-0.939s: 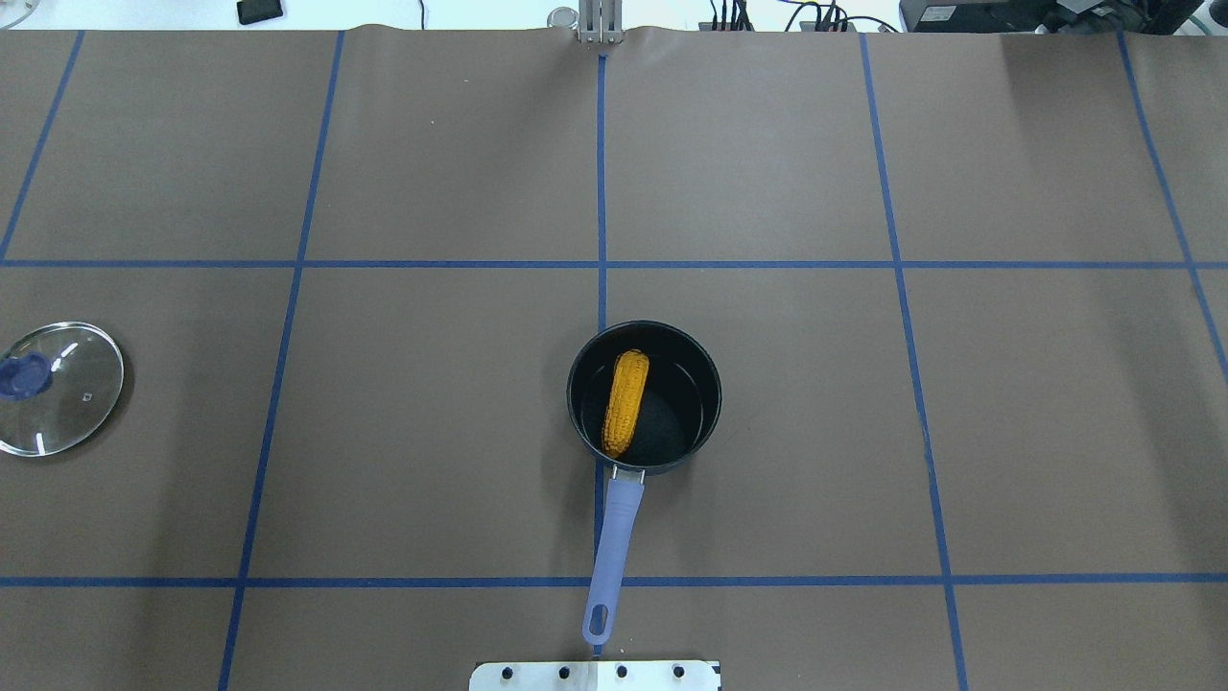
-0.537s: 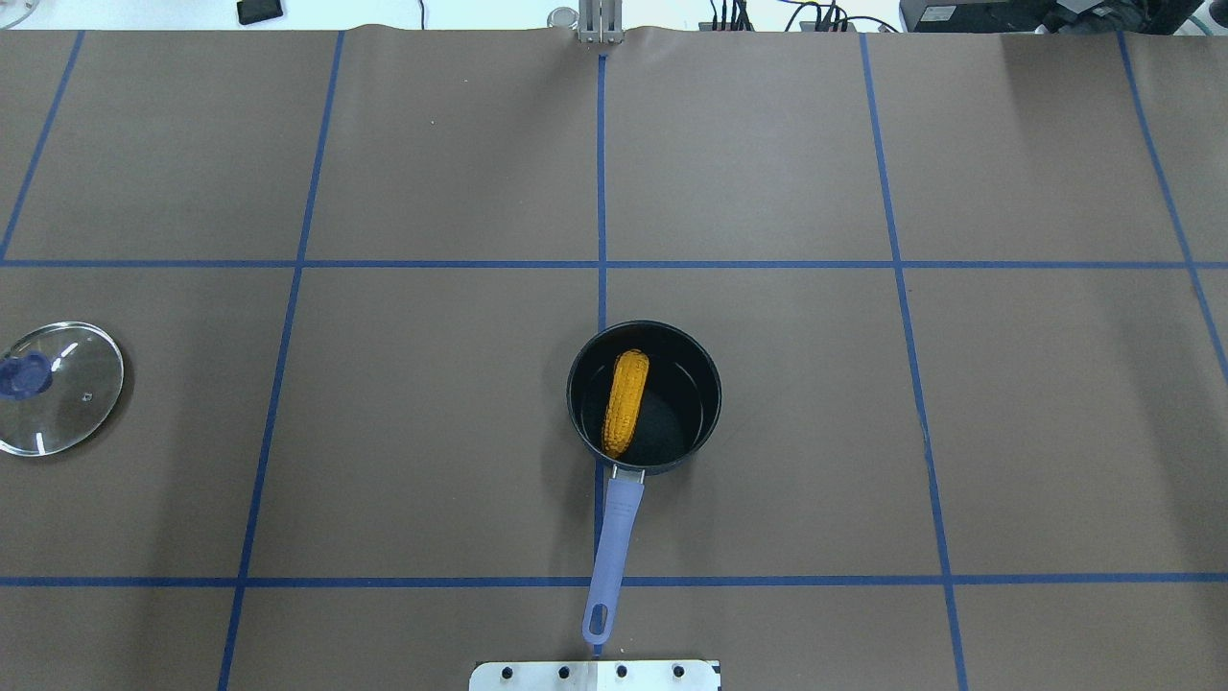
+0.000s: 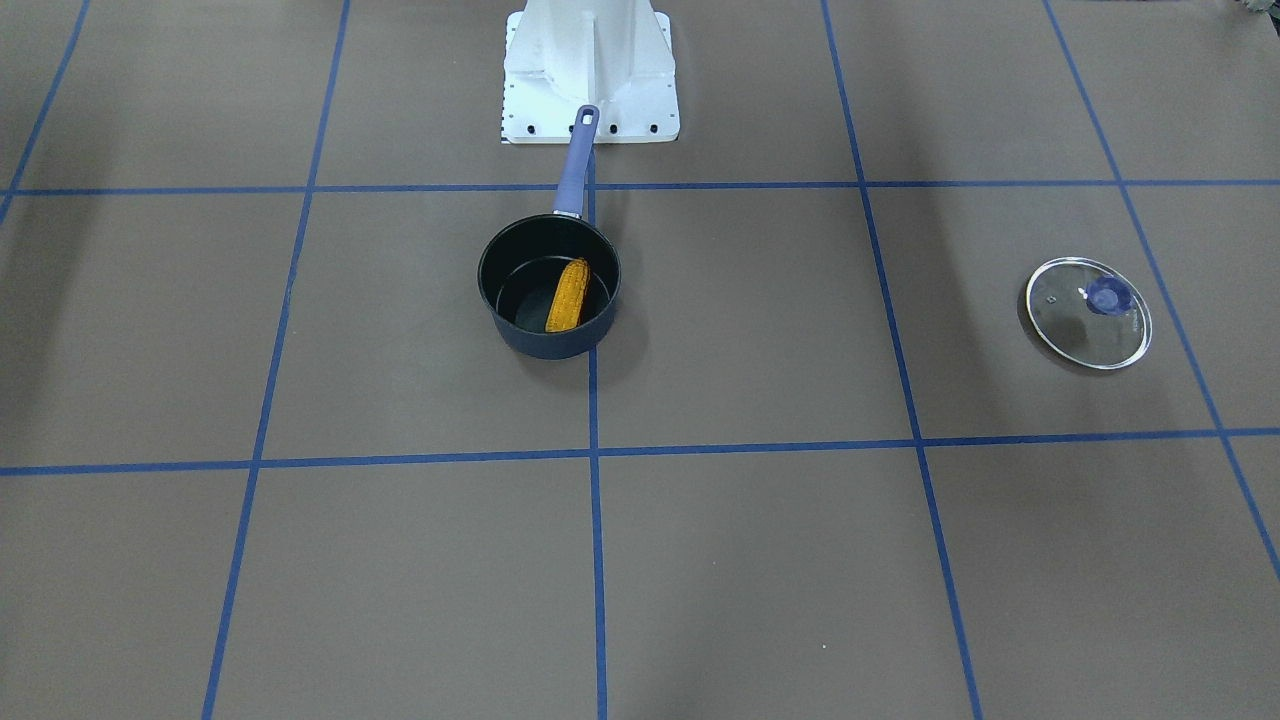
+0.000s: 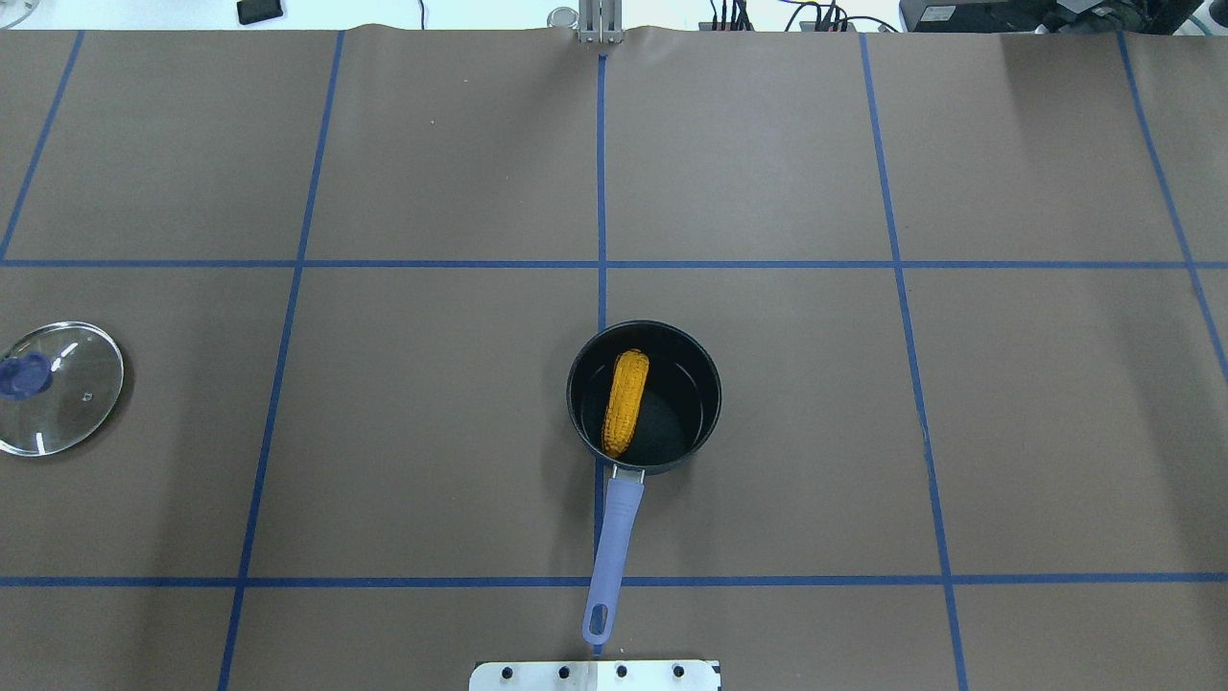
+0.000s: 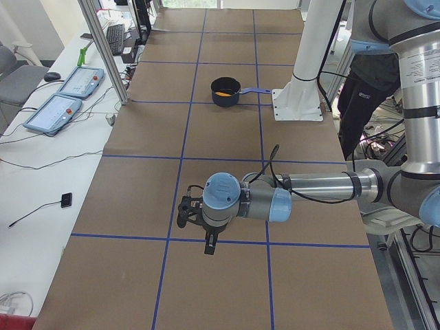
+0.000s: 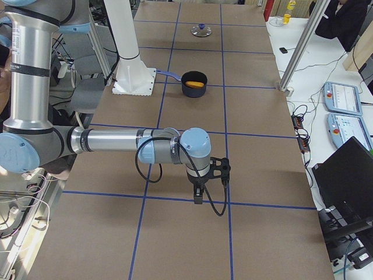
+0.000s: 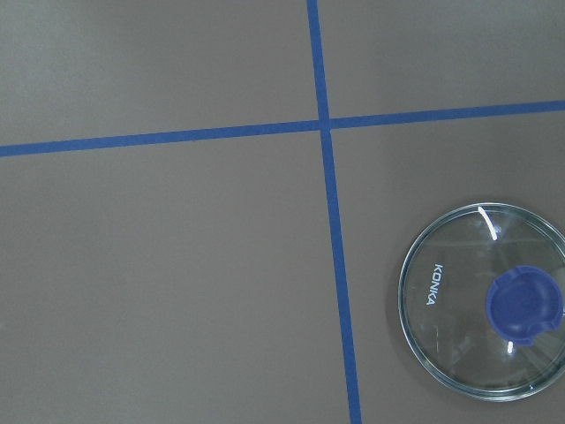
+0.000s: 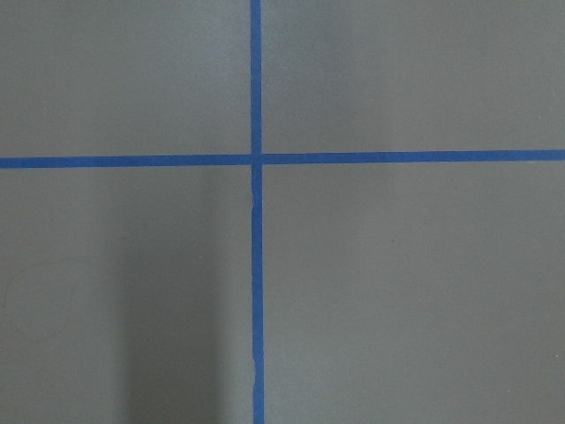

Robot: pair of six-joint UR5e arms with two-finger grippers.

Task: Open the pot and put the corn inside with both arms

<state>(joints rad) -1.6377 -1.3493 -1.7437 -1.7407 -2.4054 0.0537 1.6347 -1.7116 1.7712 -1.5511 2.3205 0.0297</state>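
The navy pot (image 4: 683, 408) stands uncovered at the table's middle, its purple handle (image 4: 614, 537) pointing at the robot base. The yellow corn (image 4: 625, 401) lies inside it, also in the front view (image 3: 568, 295). The glass lid (image 4: 59, 388) with its purple knob lies flat at the far left, and shows in the left wrist view (image 7: 481, 303). The left gripper (image 5: 192, 214) shows only in the left side view, high over the table's end, holding nothing. The right gripper (image 6: 213, 172) shows only in the right side view, likewise. I cannot tell whether either is open or shut.
The table is brown with a blue tape grid. The white pedestal base (image 3: 590, 70) stands behind the pot handle. Control pendants (image 5: 65, 96) and cables lie on a side bench. The right wrist view shows only tape lines.
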